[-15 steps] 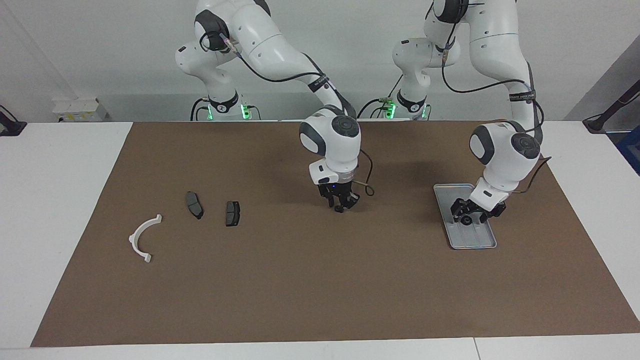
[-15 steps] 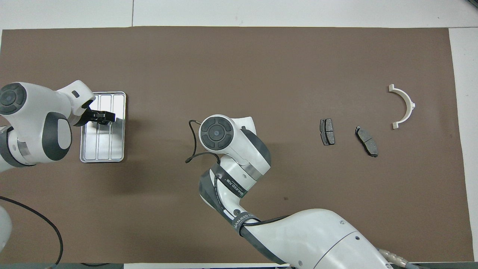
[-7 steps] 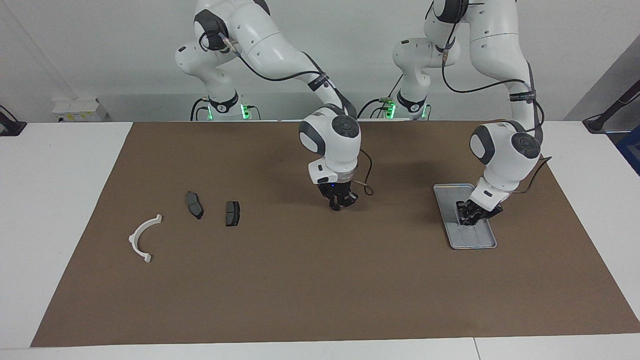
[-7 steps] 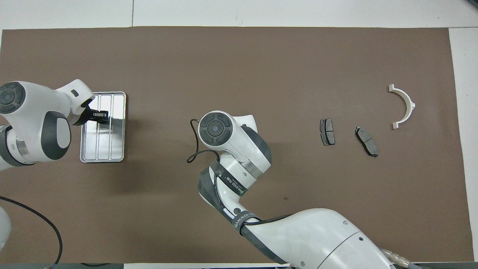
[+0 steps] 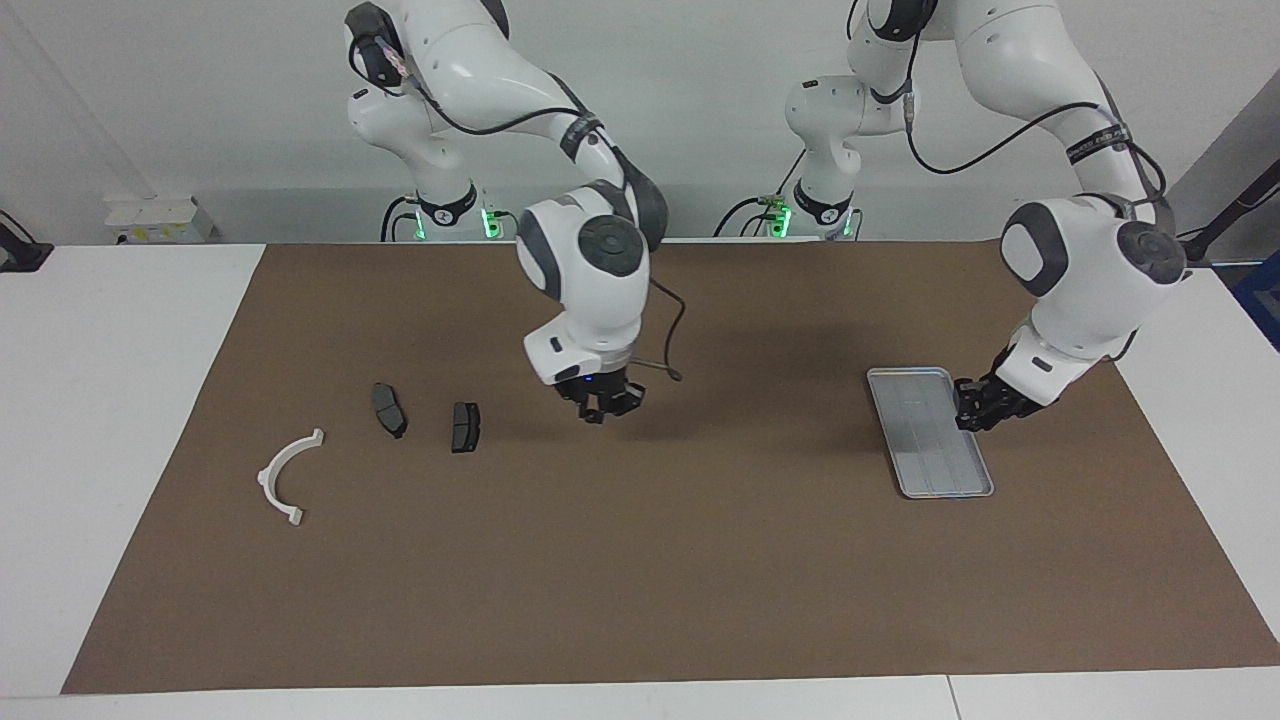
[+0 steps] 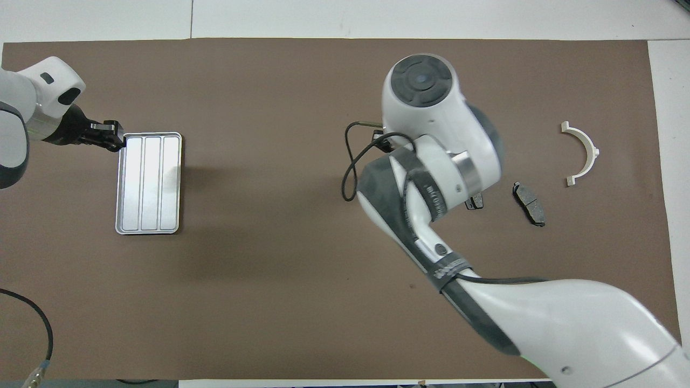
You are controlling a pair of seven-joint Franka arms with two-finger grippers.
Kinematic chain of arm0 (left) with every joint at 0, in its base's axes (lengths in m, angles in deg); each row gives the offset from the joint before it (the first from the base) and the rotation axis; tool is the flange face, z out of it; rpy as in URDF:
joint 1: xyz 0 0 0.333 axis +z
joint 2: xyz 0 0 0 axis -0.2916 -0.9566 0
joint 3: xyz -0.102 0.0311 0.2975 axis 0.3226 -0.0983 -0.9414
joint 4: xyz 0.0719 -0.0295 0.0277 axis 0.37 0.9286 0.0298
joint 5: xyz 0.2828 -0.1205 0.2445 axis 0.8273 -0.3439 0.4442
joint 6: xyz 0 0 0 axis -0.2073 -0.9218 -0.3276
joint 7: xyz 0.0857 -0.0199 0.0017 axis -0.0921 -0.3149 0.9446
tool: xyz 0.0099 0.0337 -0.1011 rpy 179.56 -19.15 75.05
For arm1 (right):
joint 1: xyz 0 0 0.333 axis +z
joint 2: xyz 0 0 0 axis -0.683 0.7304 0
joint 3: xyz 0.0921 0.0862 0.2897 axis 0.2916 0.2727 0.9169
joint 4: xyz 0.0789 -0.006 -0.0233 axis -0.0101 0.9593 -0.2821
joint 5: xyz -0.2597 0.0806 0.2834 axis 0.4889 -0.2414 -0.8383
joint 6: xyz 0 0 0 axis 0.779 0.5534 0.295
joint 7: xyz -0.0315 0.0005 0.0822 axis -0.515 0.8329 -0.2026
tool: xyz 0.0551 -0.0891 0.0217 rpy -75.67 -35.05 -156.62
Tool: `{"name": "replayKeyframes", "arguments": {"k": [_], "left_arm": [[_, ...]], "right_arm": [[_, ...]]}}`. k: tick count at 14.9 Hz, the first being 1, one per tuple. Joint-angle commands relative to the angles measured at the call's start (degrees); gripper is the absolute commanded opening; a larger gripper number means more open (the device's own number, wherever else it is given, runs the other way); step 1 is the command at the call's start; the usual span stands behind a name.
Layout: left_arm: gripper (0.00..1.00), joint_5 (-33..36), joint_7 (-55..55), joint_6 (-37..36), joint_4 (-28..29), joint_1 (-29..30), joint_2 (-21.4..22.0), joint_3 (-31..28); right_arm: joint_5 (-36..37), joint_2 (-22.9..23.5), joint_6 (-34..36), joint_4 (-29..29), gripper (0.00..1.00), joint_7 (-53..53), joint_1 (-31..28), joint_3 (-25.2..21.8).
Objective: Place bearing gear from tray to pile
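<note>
Over the bench (image 5: pixel 640 580) mid-zone, the right claw (image 5: pixel 602 408) hangs raised, just beside the pile (image 6: pixel 529 203) on the side toward the tray (image 5: pixel 935 440). Can't tell if it's open, closed or gripping anything; from overhead the arm's own wrist hides it. The left claw (image 5: pixel 975 408) is above the tray's edge, toward the left arm's end of the bench; its state can't be told either, and that arm is moving.

No bearing gear shows anywhere: tray floor is bare, only the pads and bracket loose on the bench. Best guess is that it's w/ the right claw, given that claw's spot next to the pile, but that's a judgement, not seen.

Step in hand, prob.: carry to pile & set down. To do it well:
- aim for bare bench btwn or beside the parts, not on top of a pad
- go low before release; a round part may roll
- lift straight up after, no sideways drag

Count:
- tray: 1
- dark brake-pad pieces: 2, (image 5: pixel 388 409) & (image 5: pixel 465 426), near each other, not touching
- white half-ring bracket (image 5: pixel 266 475): 1, apart from the pads
- gears visible: 0
</note>
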Motion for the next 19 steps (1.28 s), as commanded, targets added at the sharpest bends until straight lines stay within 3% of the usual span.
{"name": "replayKeyframes", "arguments": {"k": [1, 5, 7, 9, 13, 19], "left_arm": [[0.0, -0.39, 15.18, -4.27, -1.44, -8.64, 1.13, -0.2], [0.0, 3.39, 37.69, -4.73, -0.21, -24.55, 2.19, 0.32], [0.0, 3.56, 42.54, -4.12, 1.19, -30.71, 2.19, 0.32], [0.0, 4.79, 47.29, 1.48, 4.78, -34.68, 1.49, 0.32], [0.0, 5.93, 50.3, 10.81, 7.35, -36.88, -4.91, 0.24], [0.0, 6.2, 51.0, 19.43, 11.83, -36.89, -6.69, 0.06]], "right_arm": [[-0.58, -1.85, 0.86, 1.06, 0.0, 16.41, -7.48, 1.01], [-0.84, -1.06, -7.2, 4.74, 0.0, 35.5, -17.68, 1.1], [-0.93, -0.63, -13.35, 8.52, 0.0, 37.73, -19.63, 1.1], [-0.84, 1.91, -16.88, 8.97, 0.0, 37.91, -21.03, 1.1], [-0.66, 7.45, -25.4, 8.8, 0.0, 41.68, -23.67, 1.01], [-0.84, 9.22, -28.32, 8.8, 0.0, 42.48, -24.47, 1.1]]}}
